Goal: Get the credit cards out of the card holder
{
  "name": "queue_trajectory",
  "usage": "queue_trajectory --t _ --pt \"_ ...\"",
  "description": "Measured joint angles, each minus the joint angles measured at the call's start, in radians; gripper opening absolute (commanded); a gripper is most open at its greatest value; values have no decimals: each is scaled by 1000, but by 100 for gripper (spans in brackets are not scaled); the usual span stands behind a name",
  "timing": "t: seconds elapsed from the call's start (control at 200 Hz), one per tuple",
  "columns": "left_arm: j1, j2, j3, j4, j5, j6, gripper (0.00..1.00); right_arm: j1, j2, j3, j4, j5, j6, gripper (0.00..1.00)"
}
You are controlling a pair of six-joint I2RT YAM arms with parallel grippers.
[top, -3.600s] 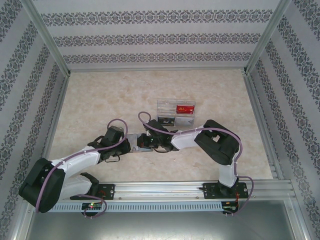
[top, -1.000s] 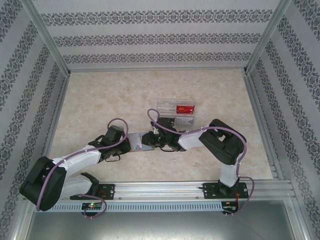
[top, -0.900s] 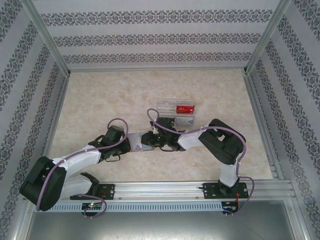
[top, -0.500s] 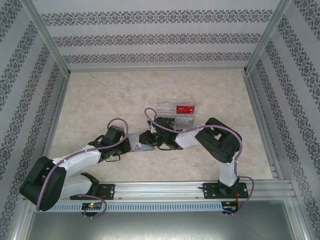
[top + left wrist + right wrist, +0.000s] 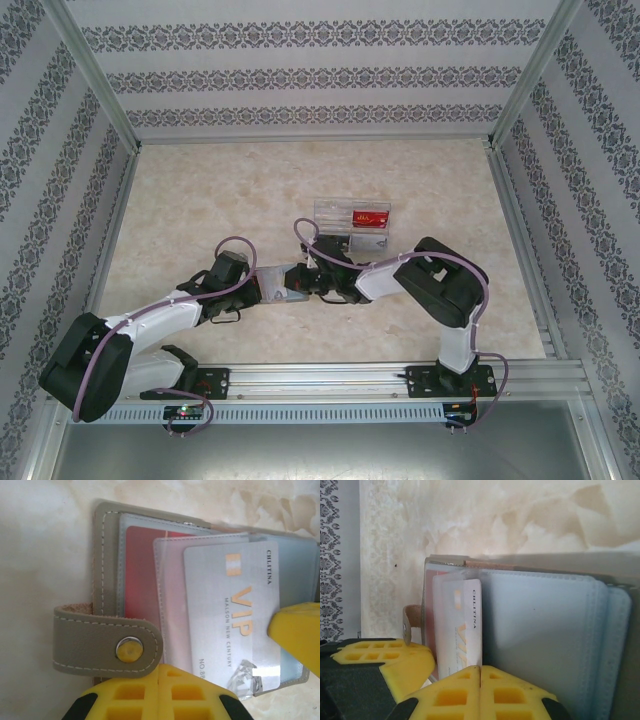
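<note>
Near the front of the table (image 5: 200,190), two arms reach inward until their claws meet over an open grey card holder (image 5: 107,555). The left claw (image 5: 159,669) is pressed together, with no gap along the seam of its yellow fingers (image 5: 145,672). Its tips sit at the holder's near edge, and nothing can be seen between them. Just past those tips lies the holder's tab (image 5: 85,640) with its round metal snap (image 5: 129,649).

Beyond the tab and a little to the right, a red card (image 5: 142,570) sits inside a clear sleeve (image 5: 172,570). The right claw (image 5: 480,672) comes in from the opposite side, also closed tight. It pinches the edge of a white card (image 5: 230,605) marked VIP, which stands partway out of its sleeve. To the right of that claw's tips, more clear sleeves (image 5: 540,630) fan out flat across the holder.

Farther back on the table, beyond the right claw and apart from the holder, stands a clear tray (image 5: 325,208). A red-and-white card (image 5: 370,215) lies toward its far right corner.
</note>
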Motion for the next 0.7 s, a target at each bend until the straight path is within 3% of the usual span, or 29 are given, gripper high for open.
queue_trajectory --t 0.699 --pt "0 0 1 0 0 0 0 -101 -153 -113 -1 -4 -33 0"
